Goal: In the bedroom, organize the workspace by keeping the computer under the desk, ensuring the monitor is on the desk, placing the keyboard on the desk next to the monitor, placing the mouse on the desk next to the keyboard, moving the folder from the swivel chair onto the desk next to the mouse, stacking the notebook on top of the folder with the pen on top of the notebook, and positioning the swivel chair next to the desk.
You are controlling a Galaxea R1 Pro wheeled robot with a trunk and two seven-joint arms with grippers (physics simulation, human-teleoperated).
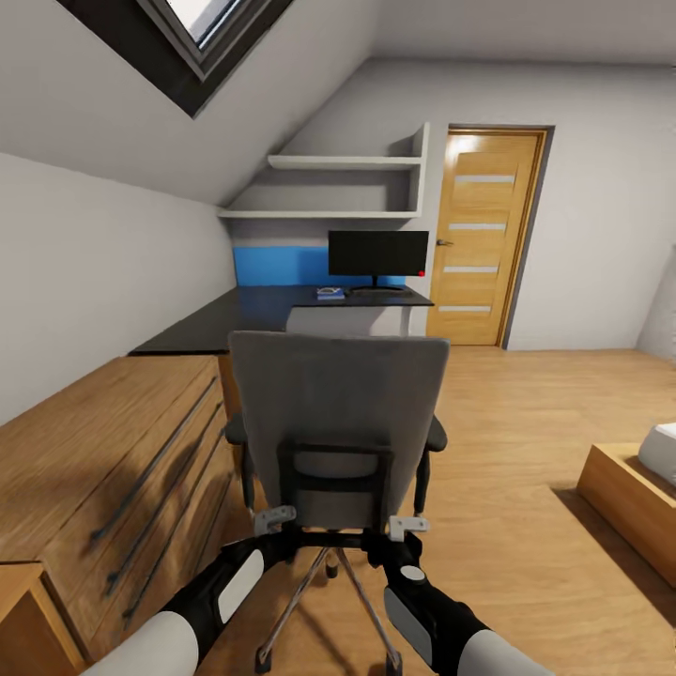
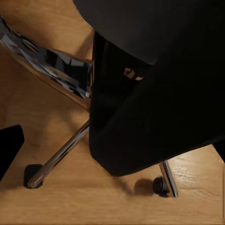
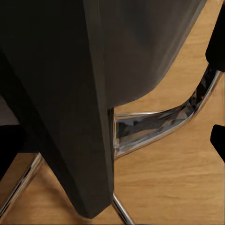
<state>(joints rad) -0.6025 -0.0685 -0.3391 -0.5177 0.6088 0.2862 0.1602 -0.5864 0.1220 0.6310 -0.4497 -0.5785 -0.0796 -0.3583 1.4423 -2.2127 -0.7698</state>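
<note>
Head view: both grippers, left (image 1: 275,519) and right (image 1: 406,526), meet the grey upholstered swivel chair (image 1: 338,422) back's lower edge; grip state indeterminate. Risk: uneven push could veer it into the wooden drawer unit (image 1: 113,469).

No text, label, brand, number or sign can be read on anything here.

Ahead of you the swivel chair (image 1: 338,427) blocked the way to the desk (image 1: 253,314); a wooden dresser (image 1: 103,451) hemmed the left, while open floor (image 1: 526,451) lay right.
</note>
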